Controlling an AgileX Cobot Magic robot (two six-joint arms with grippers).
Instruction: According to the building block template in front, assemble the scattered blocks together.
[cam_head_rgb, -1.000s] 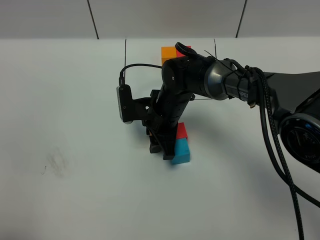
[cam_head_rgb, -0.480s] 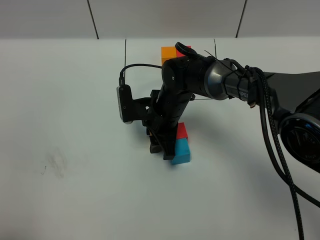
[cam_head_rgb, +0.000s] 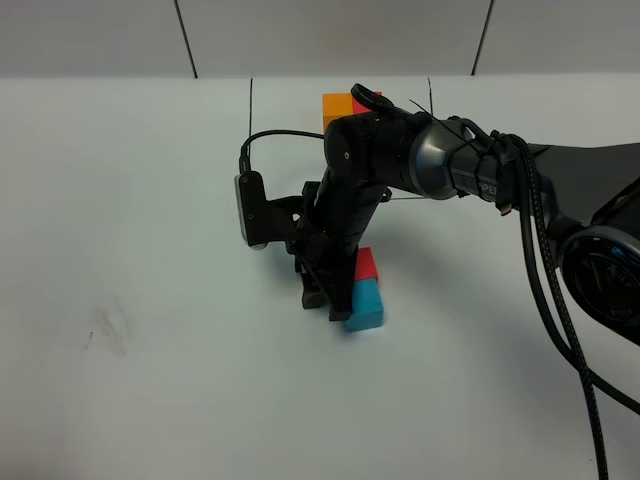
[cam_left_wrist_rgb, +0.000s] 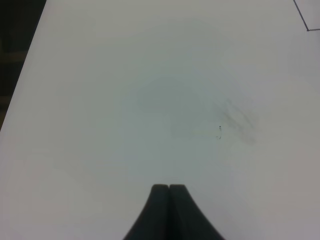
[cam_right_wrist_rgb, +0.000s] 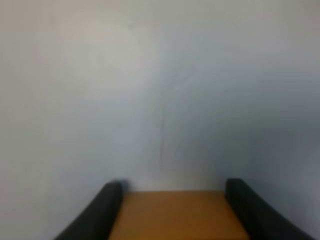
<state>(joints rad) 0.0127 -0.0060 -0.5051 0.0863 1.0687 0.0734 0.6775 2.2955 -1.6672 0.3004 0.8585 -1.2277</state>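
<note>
right end effector (cam_right_wrist_rgb: 172, 200) clamps the orange block (cam_right_wrist_rgb: 177, 215) between its fingers, low over the white tabletop (cam_head_rgb: 150, 220). just beside it, the cyan block (cam_head_rgb: 364, 308) and red block (cam_head_rgb: 365, 264) sit touching. the template (cam_head_rgb: 338, 104) lies at the far edge, partly hidden by the arm. left end effector (cam_left_wrist_rgb: 169, 189) is clenched, empty, over bare tabletop.

exterior high: mounted above, looks down at white table (cam_head_rgb: 150, 200), whole workspace in frame. left wrist: faces bare table past its closed fingertips (cam_left_wrist_rgb: 169, 192), moderately close. right wrist: very close to table, blurred, orange block (cam_right_wrist_rgb: 175, 215) between fingers. All views share the table
</note>
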